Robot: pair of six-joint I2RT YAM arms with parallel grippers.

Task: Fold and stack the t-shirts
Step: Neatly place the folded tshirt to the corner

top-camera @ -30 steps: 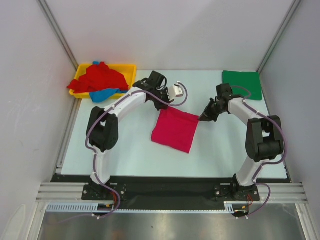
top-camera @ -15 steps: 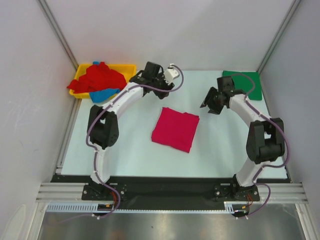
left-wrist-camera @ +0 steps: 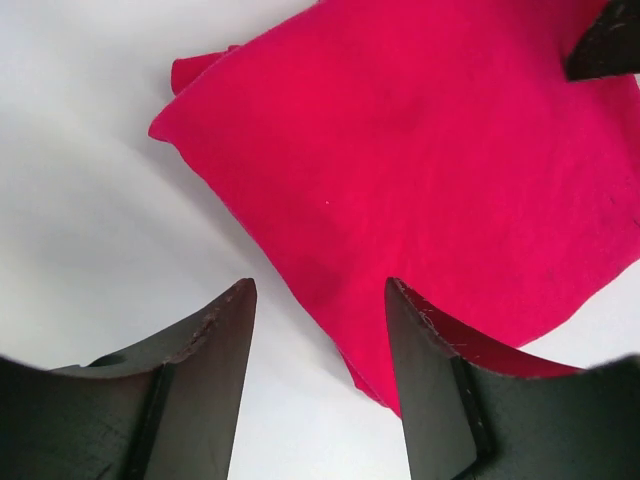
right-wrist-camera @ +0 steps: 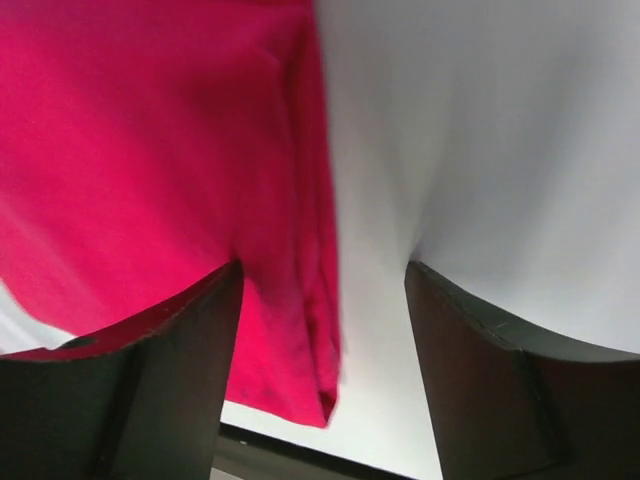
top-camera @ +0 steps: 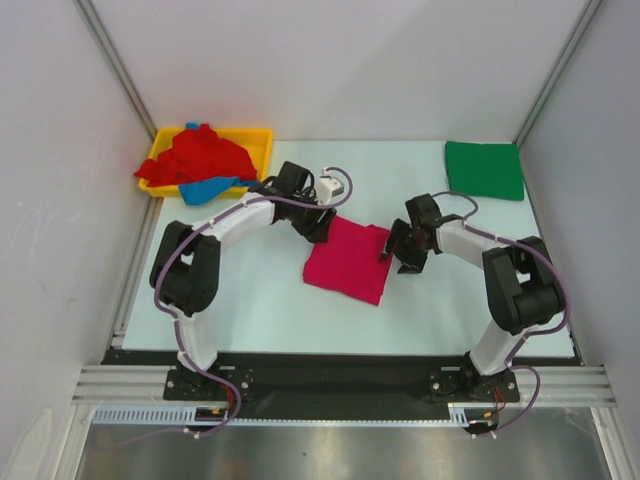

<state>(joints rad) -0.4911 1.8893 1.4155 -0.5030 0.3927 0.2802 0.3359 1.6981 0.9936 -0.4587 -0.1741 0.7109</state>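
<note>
On the worktop (top-camera: 260,300), the folded pink shirt (top-camera: 350,262) is laid centrally. The green shirt (top-camera: 485,170), at 1 o'clock, is judged the stack's base. The left claw (top-camera: 320,227) and right claw (top-camera: 393,250) are spread wide at the pink shirt's 11 and 3 o'clock edges, apparently for lifting.

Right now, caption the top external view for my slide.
Open left pincer and right pincer flank the folded magenta t-shirt; green t-shirt lies far right, red and blue shirts fill the yellow tray.
</note>
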